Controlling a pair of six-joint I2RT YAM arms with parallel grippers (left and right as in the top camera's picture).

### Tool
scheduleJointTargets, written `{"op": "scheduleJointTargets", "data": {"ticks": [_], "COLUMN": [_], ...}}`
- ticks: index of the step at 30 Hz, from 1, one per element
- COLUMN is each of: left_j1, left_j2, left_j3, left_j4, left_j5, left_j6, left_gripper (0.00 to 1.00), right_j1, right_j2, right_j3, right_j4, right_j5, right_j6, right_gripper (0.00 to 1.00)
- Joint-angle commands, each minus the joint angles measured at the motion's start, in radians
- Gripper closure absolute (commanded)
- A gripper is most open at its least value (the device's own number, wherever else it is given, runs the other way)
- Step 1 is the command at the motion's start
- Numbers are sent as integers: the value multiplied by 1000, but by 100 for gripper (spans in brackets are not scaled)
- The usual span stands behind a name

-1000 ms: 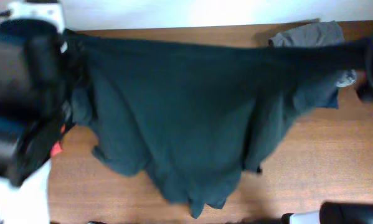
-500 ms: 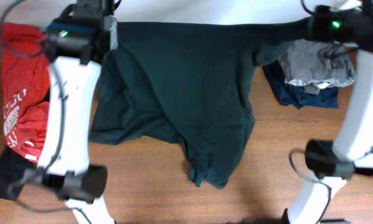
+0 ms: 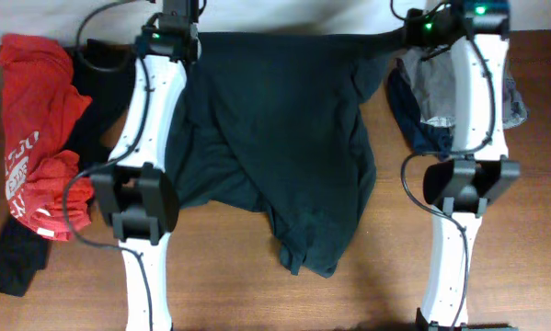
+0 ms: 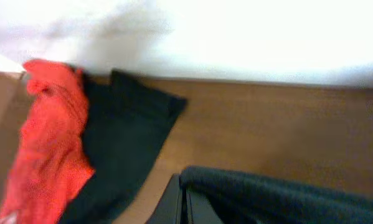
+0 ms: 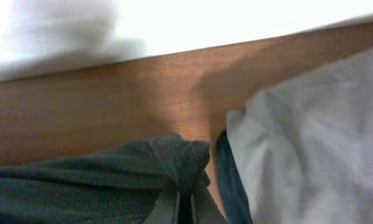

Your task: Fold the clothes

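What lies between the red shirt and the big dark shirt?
The overhead view shows a plain black garment and the left arm, beside the big dark shirt.

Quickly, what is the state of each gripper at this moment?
Left gripper: shut on the dark shirt, at its far edge.
Right gripper: shut on the same dark shirt.

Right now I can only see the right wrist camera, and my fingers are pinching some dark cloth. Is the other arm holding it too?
Observer: Yes. The left gripper pinches the big dark soft T-shirt at its other top corner, near the wooden table's far edge.
Operator: Is it lying flat?
Observer: No. A diagonal fold crosses its middle, and its bottom end is bunched narrow.
Operator: Are there more clothes?
Observer: A crumpled red white-printed T-shirt lies beyond the left arm, with a plain black garment against it.
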Motion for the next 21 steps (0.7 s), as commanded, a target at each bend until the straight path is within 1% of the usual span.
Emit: {"op": "scheduleJointTargets", "data": {"ticks": [1, 5, 6, 7, 8, 9, 10, 11, 12, 13, 14, 15, 18, 21], "left_j1": [30, 30, 30, 30, 30, 30, 30, 30, 30, 30, 30, 30, 38, 48], "left_j2": [72, 144, 158, 171, 185, 190, 196, 196, 195, 191, 188, 183, 162, 140], "left_j3": [4, 4, 4, 4, 4, 4, 4, 4, 5, 11, 25, 44, 133, 263], "left_j4": [84, 218, 245, 272, 299, 318, 338, 352, 366, 375, 372, 358, 249, 53], "left_j5": [-52, -31, -26, -24, -25, -25, -24, -25, -25, -25, -26, -25, -14, 77], "left_j6": [5, 6, 9, 13, 16, 16, 27, 50, 77, 109, 148, 174, 174, 173], "left_gripper": [100, 99, 96, 89, 77, 51, 35, 21, 5, 1, 1, 1, 1, 1], "right_j1": [10, 34, 38, 43, 47, 51, 53, 54, 55, 55, 55, 53, 46, 44], "right_j2": [49, 96, 105, 115, 121, 127, 128, 128, 128, 125, 120, 114, 88, 51], "right_j3": [6, 3, 3, 3, 3, 2, 2, 1, 1, 2, 4, 11, 42, 84], "right_j4": [64, 167, 190, 214, 236, 257, 276, 293, 306, 315, 316, 311, 248, 128], "right_j5": [35, 38, 40, 42, 43, 43, 43, 43, 43, 43, 43, 43, 39, 39], "right_j6": [5, 5, 5, 5, 5, 5, 5, 5, 5, 5, 5, 5, 5, 5], "right_gripper": [96, 96, 96, 96, 96, 91, 72, 53, 26, 4, 1, 1, 1, 1]}}
